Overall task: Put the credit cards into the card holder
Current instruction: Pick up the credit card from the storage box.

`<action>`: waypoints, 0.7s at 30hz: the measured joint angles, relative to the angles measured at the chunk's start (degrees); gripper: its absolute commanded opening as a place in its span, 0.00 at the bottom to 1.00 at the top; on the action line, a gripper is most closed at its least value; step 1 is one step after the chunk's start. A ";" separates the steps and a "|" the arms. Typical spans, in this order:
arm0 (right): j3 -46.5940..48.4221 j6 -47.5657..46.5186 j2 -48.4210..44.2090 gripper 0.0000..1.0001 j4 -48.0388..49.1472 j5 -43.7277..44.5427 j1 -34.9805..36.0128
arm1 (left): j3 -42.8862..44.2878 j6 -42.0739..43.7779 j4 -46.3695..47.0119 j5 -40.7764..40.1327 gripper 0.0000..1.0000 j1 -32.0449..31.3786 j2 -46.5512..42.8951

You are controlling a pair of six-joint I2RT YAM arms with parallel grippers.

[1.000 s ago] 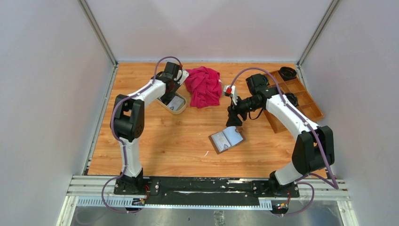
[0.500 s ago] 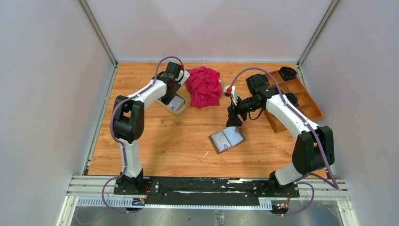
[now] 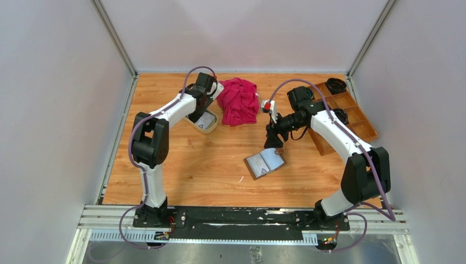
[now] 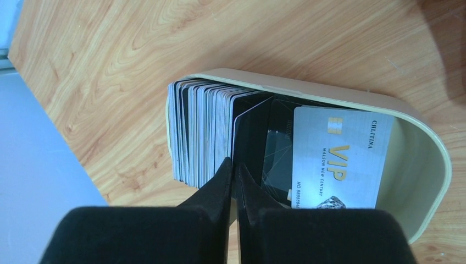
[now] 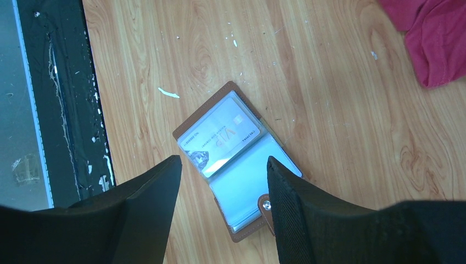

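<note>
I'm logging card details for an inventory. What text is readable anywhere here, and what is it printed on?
"VIP": silver card lying in the beige dish.
"CHLITINA": same card.
"MALSON NEW CENTURY": same card.
"NO 8888": same card, rest hidden.
"VIP": sleeved card in the card holder; its small print is too small to read.

Quick tally from my end: one wallet (image 3: 264, 163), one dish (image 4: 308, 94), one red cloth (image 3: 238, 100), one wooden tray (image 3: 351, 118), plus cards (image 4: 200, 132), a stack too tight to count.
</note>
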 measured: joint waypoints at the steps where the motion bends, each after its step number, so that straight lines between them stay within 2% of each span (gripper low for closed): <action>1: 0.00 0.00 0.00 0.62 -0.02 0.00 0.00 | 0.00 -0.02 -0.13 -0.02 0.00 -0.04 0.00; 21: 0.00 -0.37 0.00 0.62 -0.13 -0.07 0.00 | 0.09 -3.06 -3.48 5.29 0.00 -0.17 -2.97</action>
